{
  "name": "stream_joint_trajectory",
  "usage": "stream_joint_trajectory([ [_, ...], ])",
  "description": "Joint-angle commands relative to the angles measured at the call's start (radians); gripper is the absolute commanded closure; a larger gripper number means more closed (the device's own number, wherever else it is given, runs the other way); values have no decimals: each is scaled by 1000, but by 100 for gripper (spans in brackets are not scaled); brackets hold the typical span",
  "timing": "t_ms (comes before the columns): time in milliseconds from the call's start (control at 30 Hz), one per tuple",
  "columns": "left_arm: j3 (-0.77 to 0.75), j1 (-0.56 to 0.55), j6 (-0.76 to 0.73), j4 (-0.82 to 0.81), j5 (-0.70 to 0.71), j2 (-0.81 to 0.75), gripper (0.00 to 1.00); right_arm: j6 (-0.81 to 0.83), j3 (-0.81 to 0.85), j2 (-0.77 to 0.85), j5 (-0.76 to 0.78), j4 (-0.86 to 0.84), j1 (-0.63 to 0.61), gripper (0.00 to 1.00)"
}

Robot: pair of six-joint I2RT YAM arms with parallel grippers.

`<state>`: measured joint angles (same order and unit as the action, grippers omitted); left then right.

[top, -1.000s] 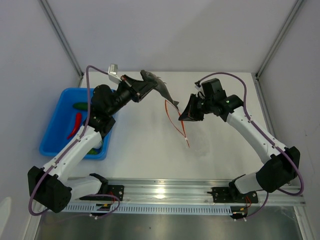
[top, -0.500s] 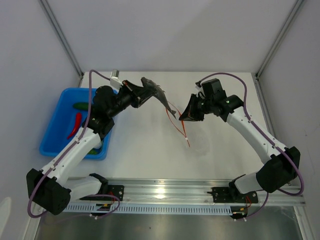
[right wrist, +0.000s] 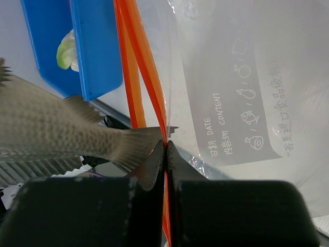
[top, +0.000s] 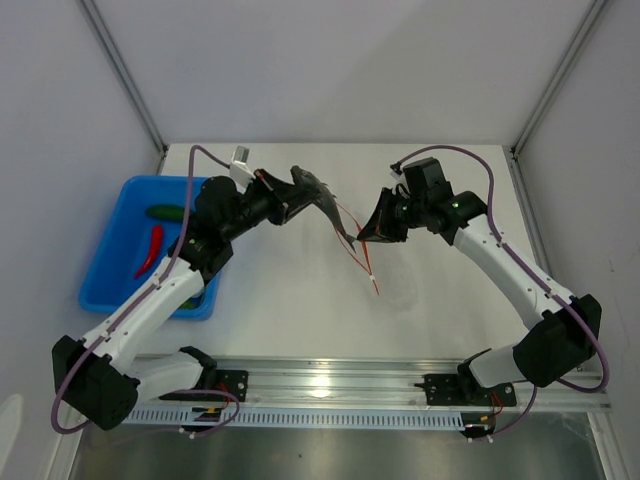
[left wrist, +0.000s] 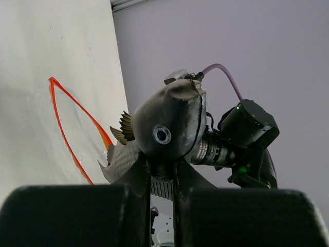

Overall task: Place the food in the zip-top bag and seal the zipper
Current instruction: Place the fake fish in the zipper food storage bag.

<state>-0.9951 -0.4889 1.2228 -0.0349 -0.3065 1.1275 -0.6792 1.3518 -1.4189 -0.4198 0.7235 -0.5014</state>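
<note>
My left gripper (top: pixel 291 188) is shut on the head end of a grey toy fish (top: pixel 320 192), held in the air with its tail pointing down to the right. In the left wrist view the fish head (left wrist: pixel 169 123) sits above my jaws (left wrist: pixel 162 167). My right gripper (top: pixel 368 233) is shut on the orange-red zipper (right wrist: pixel 141 67) and holds the clear zip-top bag (right wrist: pixel 231 77) up with its mouth gaping (top: pixel 352 245). The fish tail (right wrist: pixel 128 144) reaches the mouth beside my right gripper (right wrist: pixel 165 146). A dark green cucumber (top: pixel 165 212) and a red chili (top: pixel 150 249) lie in the tray.
A blue tray (top: pixel 108 290) stands at the left, partly under the left arm; it also shows in the right wrist view (right wrist: pixel 95 46), with a white-green leafy vegetable (right wrist: pixel 67 51) in it. Grey walls close off the back and both sides.
My left arm has carried the fish down, bringing its tail to the bag's mouth. My right gripper has kept the zipper strip in place.
</note>
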Motion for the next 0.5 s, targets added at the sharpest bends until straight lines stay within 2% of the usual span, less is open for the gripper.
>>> stream_joint_trajectory([
  [0,-5,-25,-19,-57,38,12,99,-10,23,28,-19,-38,-8,100],
  [267,-22,-30,-51,-57,69,40,99,-14,27,34,-28,-36,-8,100],
  [467,-68,-54,-59,81,95,69,99,-17,29,40,-8,-62,-8,100],
])
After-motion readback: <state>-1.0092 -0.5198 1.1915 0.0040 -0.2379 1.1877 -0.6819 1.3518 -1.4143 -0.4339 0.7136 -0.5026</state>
